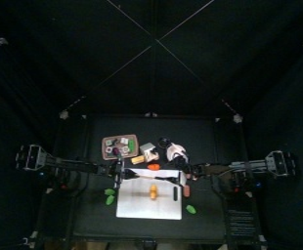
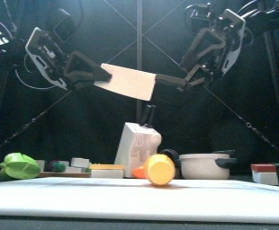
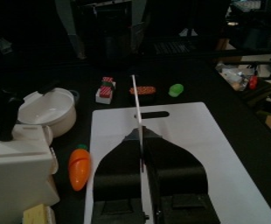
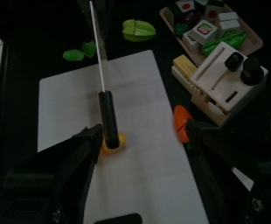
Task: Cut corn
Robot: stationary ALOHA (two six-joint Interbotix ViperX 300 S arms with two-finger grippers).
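- Left gripper [image 3: 141, 171]: fingers clamped on the knife [image 2: 132, 81], blade raised clear above the board in the front view.
- Right gripper [image 4: 144, 144]: fingers spread wide, empty, straddling the knife's handle.
- Corn lies whole at mid-frame on the cutting board [image 4: 138, 87].
- Judgement: no cut made; steadying and slicing remain.
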